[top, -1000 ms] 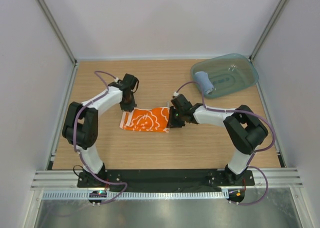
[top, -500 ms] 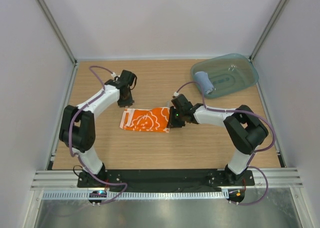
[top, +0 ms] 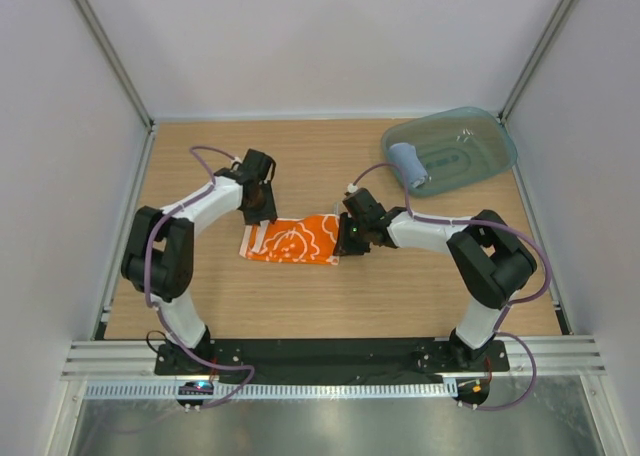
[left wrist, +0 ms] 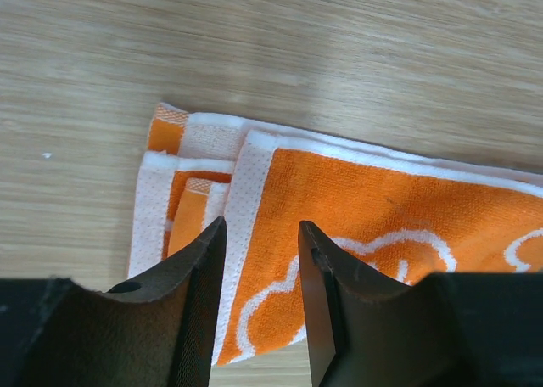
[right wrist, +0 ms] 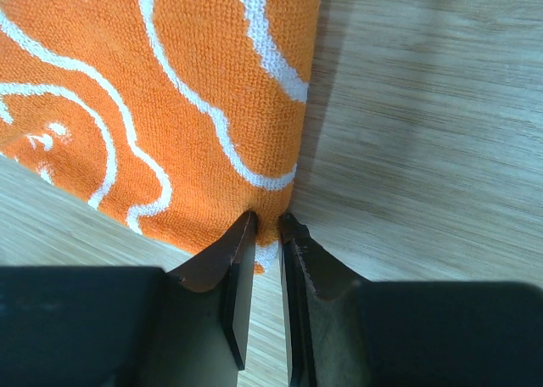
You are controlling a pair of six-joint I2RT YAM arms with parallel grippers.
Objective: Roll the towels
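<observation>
The white and orange printed towel (top: pixel 295 240) lies folded flat in the middle of the table. My right gripper (top: pixel 345 241) is shut on its near right corner; the right wrist view shows the jaws (right wrist: pixel 267 220) pinching the orange cloth (right wrist: pixel 170 81). My left gripper (top: pixel 262 214) is open just above the towel's far left end; in the left wrist view its fingers (left wrist: pixel 261 226) straddle the white-edged fold (left wrist: pixel 382 209). The light blue towel (top: pixel 407 166) lies rolled up in the teal tray.
The translucent teal tray (top: pixel 490 126) sits at the back right corner of the wooden table. Grey walls and metal posts close in the back and both sides.
My left gripper opened partway over the towel's left end. The right gripper and the towel have stayed put.
</observation>
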